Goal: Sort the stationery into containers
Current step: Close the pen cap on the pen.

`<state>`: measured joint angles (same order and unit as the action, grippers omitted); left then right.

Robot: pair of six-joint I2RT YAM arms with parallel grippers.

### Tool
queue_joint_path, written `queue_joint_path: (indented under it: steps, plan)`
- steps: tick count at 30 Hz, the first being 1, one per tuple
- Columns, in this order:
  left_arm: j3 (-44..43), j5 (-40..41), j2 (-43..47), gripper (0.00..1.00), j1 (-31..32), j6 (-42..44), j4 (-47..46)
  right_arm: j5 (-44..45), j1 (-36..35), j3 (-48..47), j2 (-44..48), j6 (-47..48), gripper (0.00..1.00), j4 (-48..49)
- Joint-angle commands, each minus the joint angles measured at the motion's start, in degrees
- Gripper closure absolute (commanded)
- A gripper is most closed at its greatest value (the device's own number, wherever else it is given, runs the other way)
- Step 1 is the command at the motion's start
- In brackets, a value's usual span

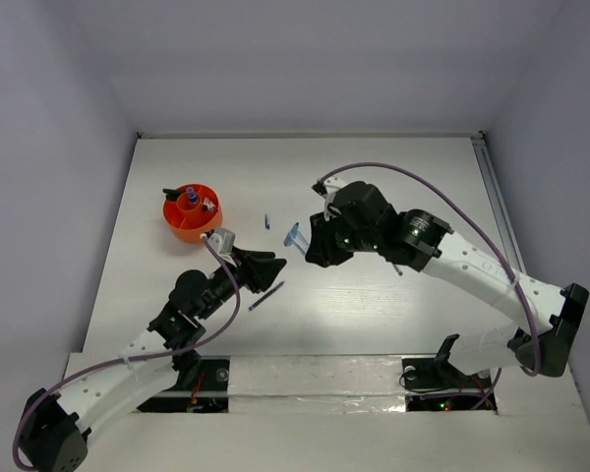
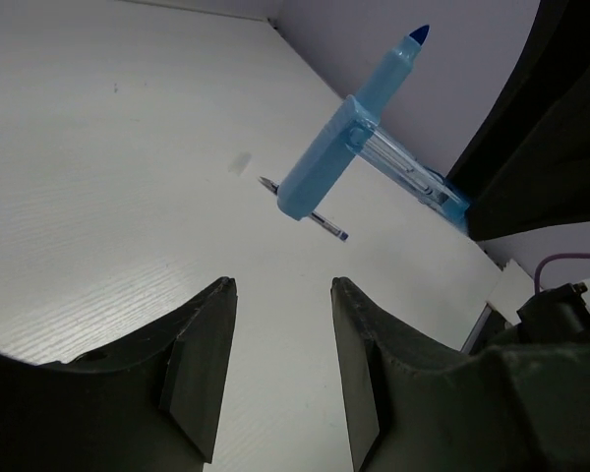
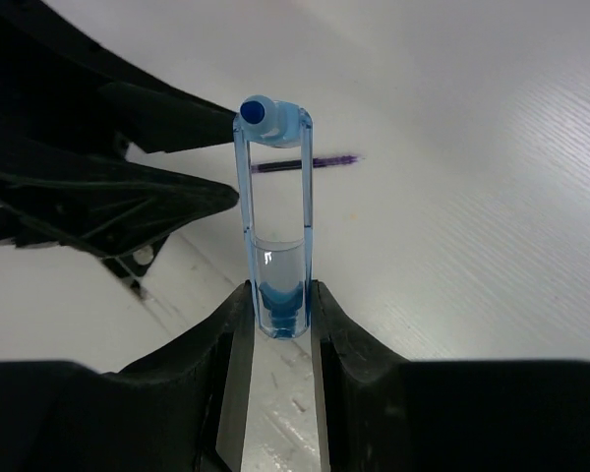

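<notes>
My right gripper (image 1: pixel 312 242) is shut on a blue marker (image 1: pixel 294 236) with a clear barrel and holds it above the table; the right wrist view shows the marker (image 3: pixel 275 211) clamped at its end between the fingers (image 3: pixel 238 324). My left gripper (image 1: pixel 272 267) is open and empty, its jaws (image 2: pixel 283 287) facing the marker (image 2: pixel 349 143) from close by. A thin purple pen (image 1: pixel 265 296) lies on the table just below the left gripper. A second thin dark pen (image 1: pixel 266 220) lies to the right of the orange cup (image 1: pixel 182 228), which holds several stationery items.
The white table has grey walls on three sides. A pen (image 3: pixel 305 163) shows on the table beyond the marker tip, next to the left gripper's black body (image 3: pixel 98 167). The right arm's black body (image 2: pixel 556 118) fills the left wrist view's right side.
</notes>
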<state>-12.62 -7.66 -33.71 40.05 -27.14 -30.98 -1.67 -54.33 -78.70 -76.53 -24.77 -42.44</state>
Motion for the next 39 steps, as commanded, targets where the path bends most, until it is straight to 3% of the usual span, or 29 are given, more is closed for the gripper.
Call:
queue_joint_path:
  steps: [1, 12, 19, 26, 32, 34, 39]
  plan:
    - [-1.79, -1.39, 0.67, 0.60, 0.55, 3.75, -4.87, -9.13, 0.89, -4.62, -0.81, 1.92, 0.87, -2.21]
    - [-4.95, 4.76, -2.85, 0.53, 4.07, 8.32, -6.19, -15.29, 0.89, -7.35, -2.22, 2.45, 0.87, -4.14]
    - [-5.75, 5.90, -4.08, 0.57, 5.91, 9.20, -7.69, -15.91, 1.42, -5.94, -1.87, 2.36, 0.87, -3.80]
    - [-5.84, 6.34, -4.17, 0.87, 7.85, 9.99, -7.96, -16.61, 2.73, -4.89, -1.25, 2.10, 0.88, -2.83]
    - [-5.40, 7.13, -2.15, 0.97, 9.51, 10.44, -7.43, -18.19, 3.88, -4.71, -1.08, 2.19, 0.88, -2.92]
    - [-5.48, 7.13, -1.62, 0.97, 9.52, 10.70, -6.99, -18.54, 3.88, -4.80, -1.43, 2.36, 0.88, -3.18]
    - [-5.22, 9.77, -1.27, 0.74, 10.04, 10.96, -6.81, -19.25, 4.40, -4.80, -1.78, 2.45, 0.88, -3.71]
